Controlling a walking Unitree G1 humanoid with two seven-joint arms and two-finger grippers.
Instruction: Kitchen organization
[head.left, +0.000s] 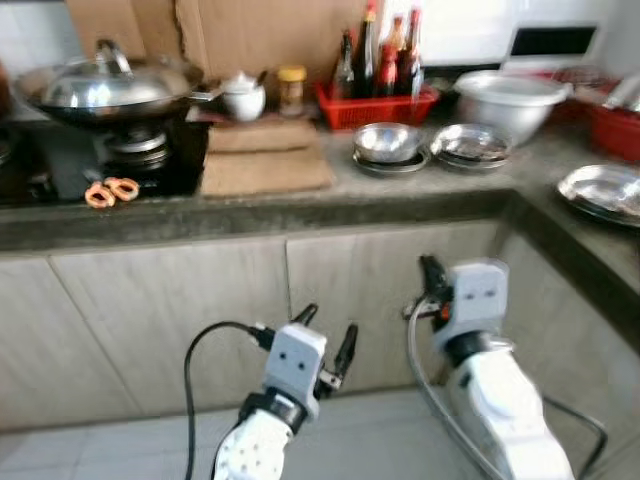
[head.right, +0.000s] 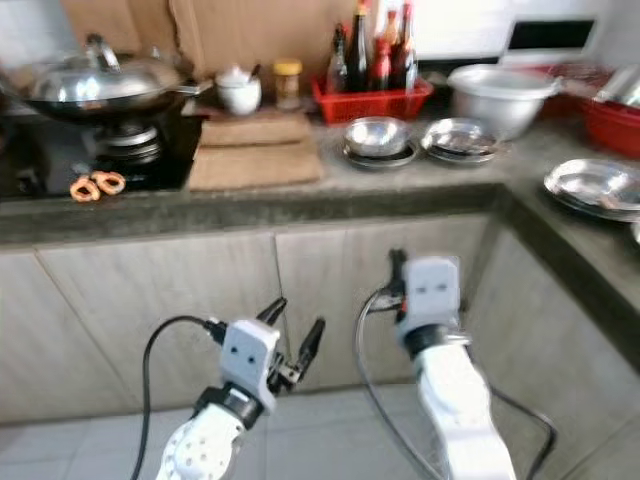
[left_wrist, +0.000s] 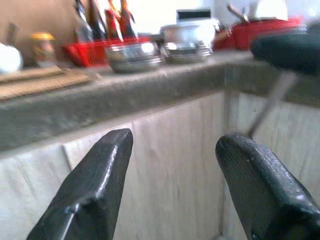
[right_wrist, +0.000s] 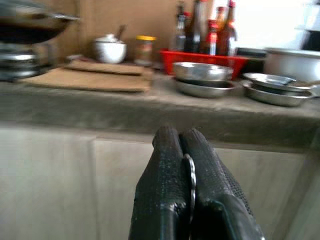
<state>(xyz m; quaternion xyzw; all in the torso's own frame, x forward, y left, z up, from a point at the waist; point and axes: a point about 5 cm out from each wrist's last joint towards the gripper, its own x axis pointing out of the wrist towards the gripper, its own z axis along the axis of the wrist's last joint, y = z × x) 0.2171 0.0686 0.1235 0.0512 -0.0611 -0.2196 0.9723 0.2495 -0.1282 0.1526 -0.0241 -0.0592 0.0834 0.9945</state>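
Observation:
I face a grey stone counter (head.left: 300, 205) with pale cabinet doors (head.left: 170, 320) below it. On it stand a steel bowl (head.left: 387, 142) on a plate, a stack of steel plates (head.left: 470, 145) and a large steel bowl (head.left: 510, 100). A red basket (head.left: 375, 105) holds dark bottles (head.left: 385, 55). My left gripper (head.left: 330, 330) is open and held low before the cabinets, nothing between its fingers (left_wrist: 107, 165). My right gripper (head.left: 432, 270) is shut, raised just below the counter edge; its fingertips (right_wrist: 172, 142) press together and point at the steel bowl (right_wrist: 200, 72).
A lidded wok (head.left: 105, 90) sits on the stove (head.left: 60, 165) at the left, with orange-handled scissors (head.left: 110, 190) near the edge. Brown boards (head.left: 265, 160), a white pot (head.left: 243, 97) and a jar (head.left: 291, 88) stand mid-counter. The counter turns at the right, carrying a steel plate (head.left: 605, 190).

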